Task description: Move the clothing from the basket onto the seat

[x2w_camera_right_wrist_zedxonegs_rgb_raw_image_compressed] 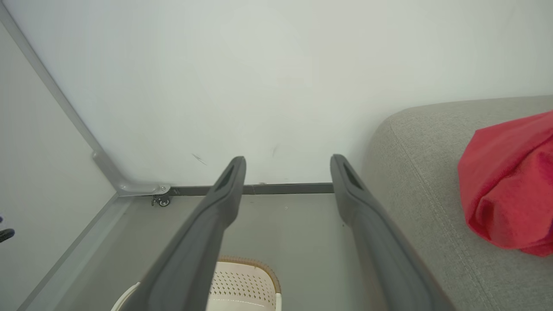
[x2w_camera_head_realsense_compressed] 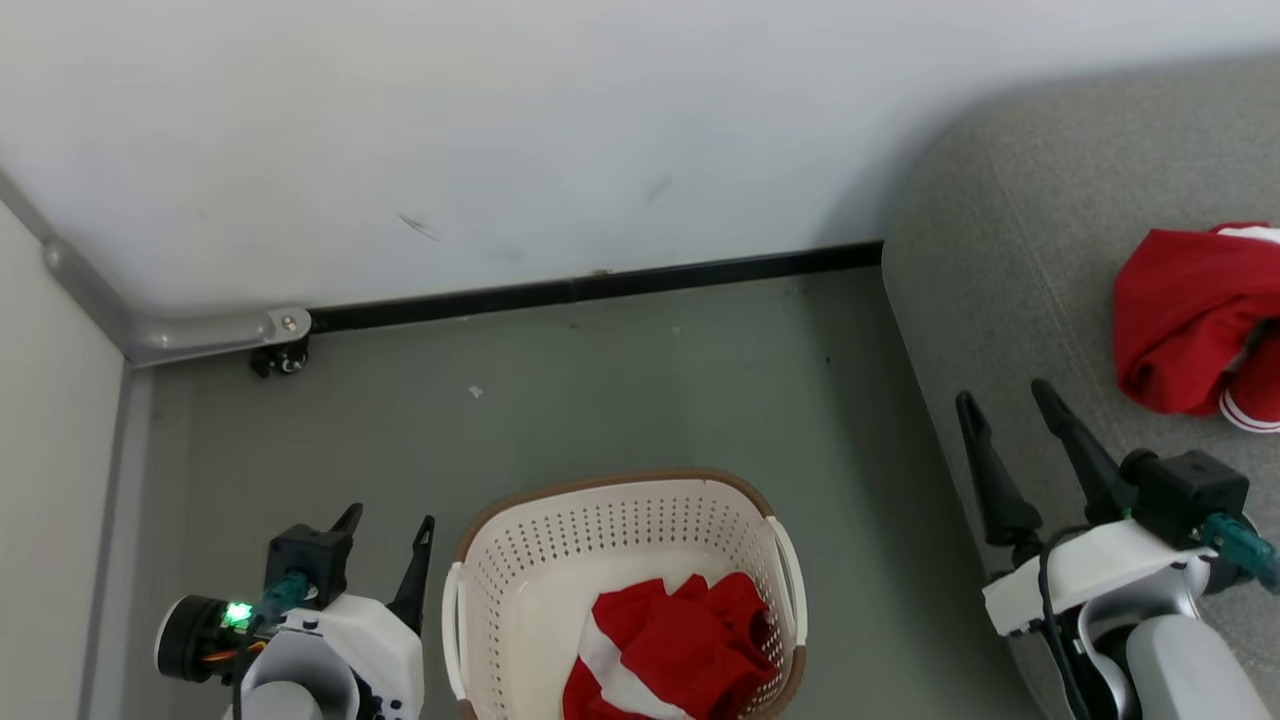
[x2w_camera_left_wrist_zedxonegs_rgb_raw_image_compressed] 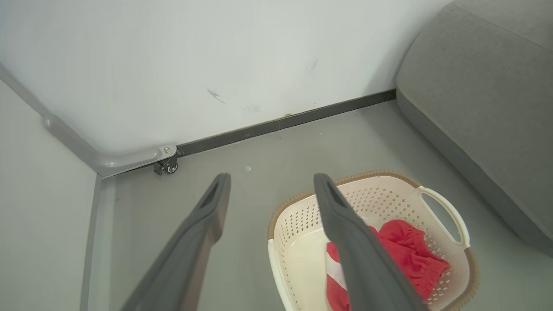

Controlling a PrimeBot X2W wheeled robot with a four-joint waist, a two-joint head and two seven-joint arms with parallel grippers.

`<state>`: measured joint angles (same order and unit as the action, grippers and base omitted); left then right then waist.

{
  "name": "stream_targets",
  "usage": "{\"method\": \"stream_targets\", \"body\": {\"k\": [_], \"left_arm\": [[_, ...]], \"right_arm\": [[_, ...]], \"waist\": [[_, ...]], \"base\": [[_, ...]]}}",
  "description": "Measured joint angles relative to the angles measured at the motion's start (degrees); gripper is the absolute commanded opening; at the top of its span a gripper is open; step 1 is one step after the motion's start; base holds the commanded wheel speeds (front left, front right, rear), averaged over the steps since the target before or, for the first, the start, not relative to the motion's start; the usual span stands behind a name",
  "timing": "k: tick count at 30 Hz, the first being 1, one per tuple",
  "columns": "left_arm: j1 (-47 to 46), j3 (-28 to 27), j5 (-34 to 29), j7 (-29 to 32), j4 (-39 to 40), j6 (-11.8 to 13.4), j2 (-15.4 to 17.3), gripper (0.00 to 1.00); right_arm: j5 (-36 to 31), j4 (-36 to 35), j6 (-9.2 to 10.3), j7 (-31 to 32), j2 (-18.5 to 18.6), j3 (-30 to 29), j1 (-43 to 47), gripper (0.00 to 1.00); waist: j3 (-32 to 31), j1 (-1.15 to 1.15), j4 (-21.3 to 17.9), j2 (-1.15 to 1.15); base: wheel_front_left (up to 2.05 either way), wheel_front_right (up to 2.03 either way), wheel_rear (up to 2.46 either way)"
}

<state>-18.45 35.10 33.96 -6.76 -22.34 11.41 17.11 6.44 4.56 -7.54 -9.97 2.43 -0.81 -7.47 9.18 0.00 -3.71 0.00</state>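
Left fingers (x2w_camera_left_wrist_zedxonegs_rgb_raw_image_compressed: 209,216) and right fingers (x2w_camera_right_wrist_zedxonegs_rgb_raw_image_compressed: 229,190) splayed empty; perforated basket (x2w_camera_head_realsense_compressed: 560,540) cradles crumpled red clothing (x2w_camera_head_realsense_compressed: 690,640).

The left end effector (x2w_camera_head_realsense_compressed: 391,516) and right end effector (x2w_camera_head_realsense_compressed: 1002,392) are each formed of two long, dark, tapering fingers (x2w_camera_right_wrist_zedxonegs_rgb_raw_image_compressed: 224,203) set in a white shell (x2w_camera_head_realsense_compressed: 1090,565). A black block (x2w_camera_head_realsense_compressed: 1187,490) with a teal plug (x2w_camera_head_realsense_compressed: 1240,545) is carried at each wrist; a green light (x2w_camera_head_realsense_compressed: 238,614) is lit on the left one. A black cable (x2w_camera_head_realsense_compressed: 1043,590) is run along the pale grey forearm (x2w_camera_head_realsense_compressed: 1190,670)
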Motion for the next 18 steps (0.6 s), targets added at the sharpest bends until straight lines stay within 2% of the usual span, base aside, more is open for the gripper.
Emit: {"method": "stream_targets", "body": {"k": [11,18], "left_arm": [[-4.11,5.44,-2.98,2.74,-4.15,-3.6,-2.25,1.0],[-6.48,8.27,-5.22,3.7,-6.57,-5.92,-2.4,1.0]], "right_arm": [[-0.01,-2.61,0.01,0.52,0.01,-0.04,-4.08,1.0],[-0.08,-3.79,0.01,0.51,0.03,0.08,-7.79,1.0]], "waist": [[6.01,0.0,-1.89,0.0],[10.32,0.0,-3.43,0.0]], "base": [[0.0,0.0,0.0],[0.0,0.0,0.0]]}}
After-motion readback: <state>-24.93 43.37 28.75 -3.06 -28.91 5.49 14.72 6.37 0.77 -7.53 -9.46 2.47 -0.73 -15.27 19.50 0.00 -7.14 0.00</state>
